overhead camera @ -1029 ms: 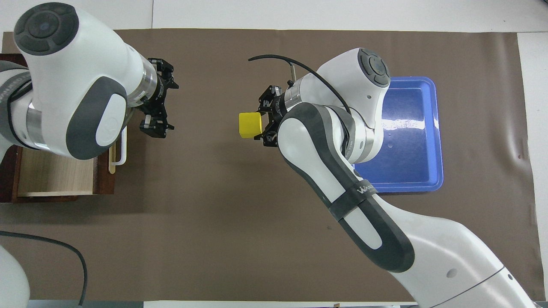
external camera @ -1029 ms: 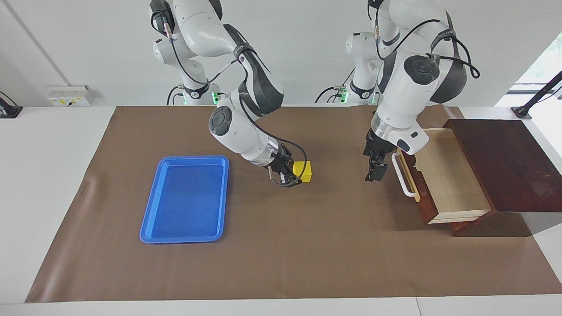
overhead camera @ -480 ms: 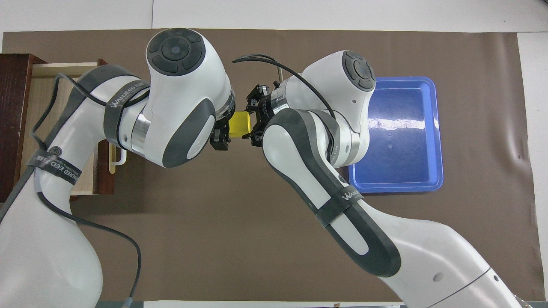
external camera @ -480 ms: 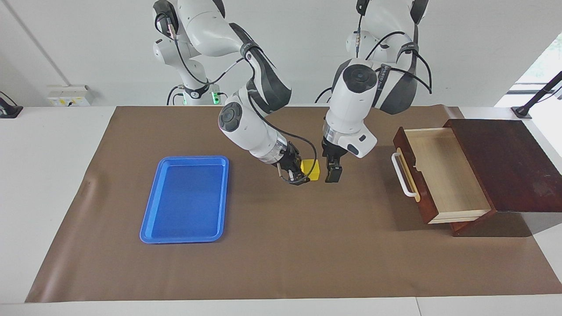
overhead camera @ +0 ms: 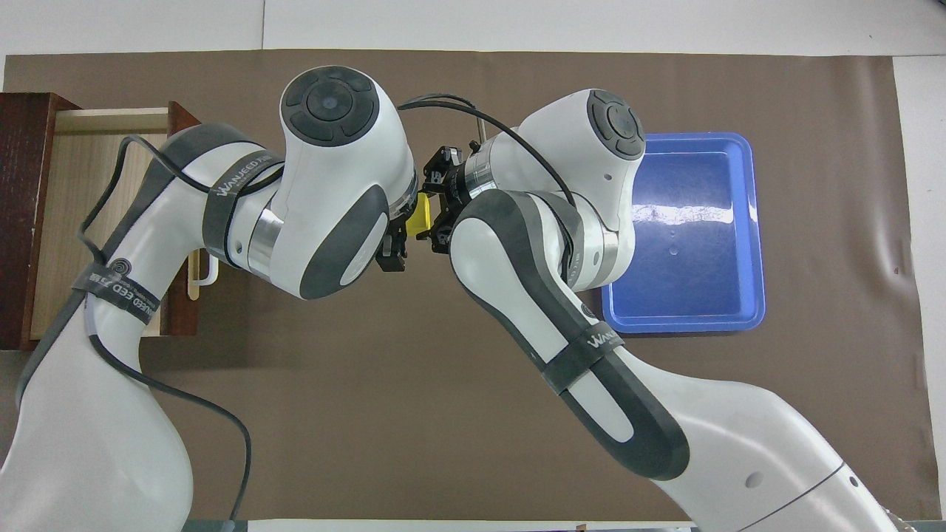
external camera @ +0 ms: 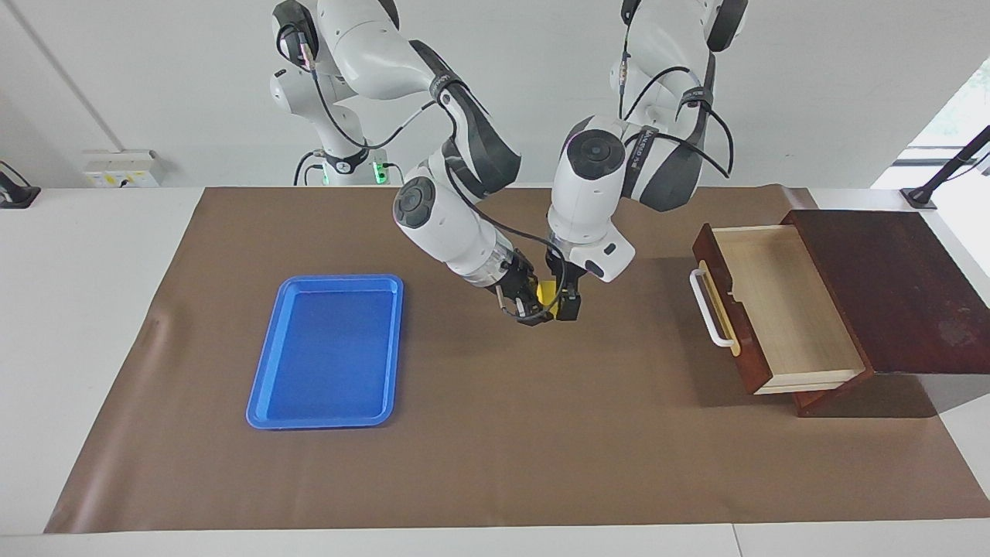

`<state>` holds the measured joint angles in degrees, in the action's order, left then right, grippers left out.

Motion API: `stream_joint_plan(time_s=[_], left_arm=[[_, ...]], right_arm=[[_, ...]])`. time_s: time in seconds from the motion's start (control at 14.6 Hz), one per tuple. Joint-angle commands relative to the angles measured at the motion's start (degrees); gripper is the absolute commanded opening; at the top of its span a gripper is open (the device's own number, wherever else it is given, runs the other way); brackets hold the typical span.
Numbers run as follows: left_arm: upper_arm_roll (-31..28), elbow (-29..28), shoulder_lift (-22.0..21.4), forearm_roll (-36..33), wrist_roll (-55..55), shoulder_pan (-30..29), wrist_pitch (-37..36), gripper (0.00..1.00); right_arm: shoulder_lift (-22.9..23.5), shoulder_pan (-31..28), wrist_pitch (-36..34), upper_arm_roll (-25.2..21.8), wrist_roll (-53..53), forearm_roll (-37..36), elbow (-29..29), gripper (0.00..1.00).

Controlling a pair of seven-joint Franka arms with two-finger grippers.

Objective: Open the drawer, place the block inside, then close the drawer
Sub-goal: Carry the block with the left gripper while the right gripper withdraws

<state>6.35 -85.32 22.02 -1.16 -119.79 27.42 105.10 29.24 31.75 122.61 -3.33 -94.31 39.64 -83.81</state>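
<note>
The yellow block (external camera: 547, 292) (overhead camera: 420, 216) is held up over the middle of the brown table mat (external camera: 495, 433) (overhead camera: 443, 414), between the two grippers, which meet around it. Only a narrow strip of its yellow surface shows in either view; the rest is covered by the black fingers and wrist housings.

The right gripper (external camera: 534, 309) (overhead camera: 434, 214), reaching in from the blue tray's end of the table, has its fingers closed on the block. The left gripper (external camera: 563, 303) (overhead camera: 395, 244), reaching in from the drawer's end, points down at the block's other face. Its fingers stand either side of the block; whether they already press on it cannot be told from these views.

The drawer (external camera: 773, 309) (overhead camera: 96, 222) is pulled partly out of its dark wooden box (external camera: 897, 286) (overhead camera: 18, 222) toward the middle of the table. Its pale wood interior lies exposed, and its reddish-brown front faces the middle of the table. The white bar handle (external camera: 710, 309) (overhead camera: 209, 266) on the front is free of both grippers. Block and drawer are well apart.

The blue rectangular tray (external camera: 329, 352) (overhead camera: 691, 229) lies flat on the mat toward the right arm's end of the table. In the overhead view, the right arm's elbow covers one edge of it.
</note>
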Motion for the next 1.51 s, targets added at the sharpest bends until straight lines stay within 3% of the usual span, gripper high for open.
stream_joint_plan(time_s=[0.0, 0.14, 0.75, 0.89, 0.96, 1.17, 1.44], left_arm=[[-0.9, -1.52, -0.92, -1.03, -1.85, 0.71, 0.89, 0.58], [-0.9, -1.43, -0.92, -1.12, -1.85, 0.71, 1.07, 0.0], [-0.99, -0.55, -1.18, -0.86, -1.5, -0.08, 0.89, 0.0], [-0.99, 0.24, -1.89, -0.68, -1.5, -0.87, -0.16, 0.0], [-0.99, 0.76, -2.32, -0.86, -1.41, -1.22, -0.68, 0.0], [-0.99, 2.34, -3.03, -1.3, -0.88, -2.89, -4.45, 0.0], [-0.99, 4.11, -6.62, -0.69, 6.74, -9.47, -8.86, 0.0]], right_arm=[[0.99, -0.02, 0.35, -0.1, -0.88, 1.14, 1.63, 0.0], [0.99, -0.02, 0.26, -0.1, -0.88, 1.06, 1.54, 0.0], [0.82, -0.64, -0.44, -0.1, -0.96, 1.06, 1.54, 0.0], [0.73, -0.9, -0.62, -0.1, -0.96, 1.14, 1.54, 0.68], [0.47, -0.99, -0.79, -0.28, -0.96, 0.97, 1.54, 0.88], [-0.67, -4.32, -3.5, -0.54, 0.26, 0.45, 1.19, 0.93], [-6.28, -10.64, -10.27, -0.89, 12.97, -2.09, -1.96, 0.94]])
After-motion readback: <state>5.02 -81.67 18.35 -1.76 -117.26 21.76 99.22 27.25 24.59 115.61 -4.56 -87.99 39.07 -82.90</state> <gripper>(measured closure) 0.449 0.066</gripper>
